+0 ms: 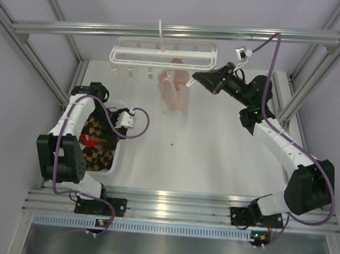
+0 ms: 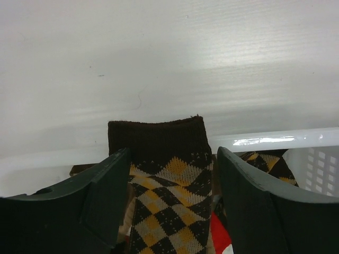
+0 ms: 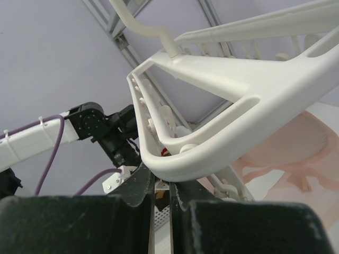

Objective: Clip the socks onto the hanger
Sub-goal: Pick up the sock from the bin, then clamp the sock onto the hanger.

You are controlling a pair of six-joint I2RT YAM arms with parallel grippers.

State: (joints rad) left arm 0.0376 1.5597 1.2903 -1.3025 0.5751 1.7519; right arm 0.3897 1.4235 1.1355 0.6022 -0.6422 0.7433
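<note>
White table [image 1: 214, 160], grey walls, aluminium frame all round: that is my workspace. The socks [image 1: 98, 145] are all in the basket [image 1: 120, 155] at the near left, and none of them is on a clip, so I judge the task barely begun.

My left gripper [image 2: 174, 152] is down in the basket with its jaws released and wide. They straddle one sock just below its dark brown cuff, and nothing is pinched yet. The hanger [image 3: 228, 84] hangs by its hook from the top rail [image 1: 177, 32] at the far side, well apart from the basket. My right gripper [image 3: 161, 185] is clenched, right under the hanger's rounded end. I cannot tell whether it pinches a clip there or only touches the frame.

What is left, as I see it, is to close on this sock, lift it clear, carry it across and clip it, then do the same for the others.

A pink cloth [image 1: 173, 95] looks to hang from the middle of the hanger, so that spot is taken. The clips [image 1: 129, 72] toward the left end look free. In the basket a red thing [image 2: 220, 238] and more socks lie tight against my sock, and they could come up with it. The basket wall also stands between the sock and the hanger.
</note>
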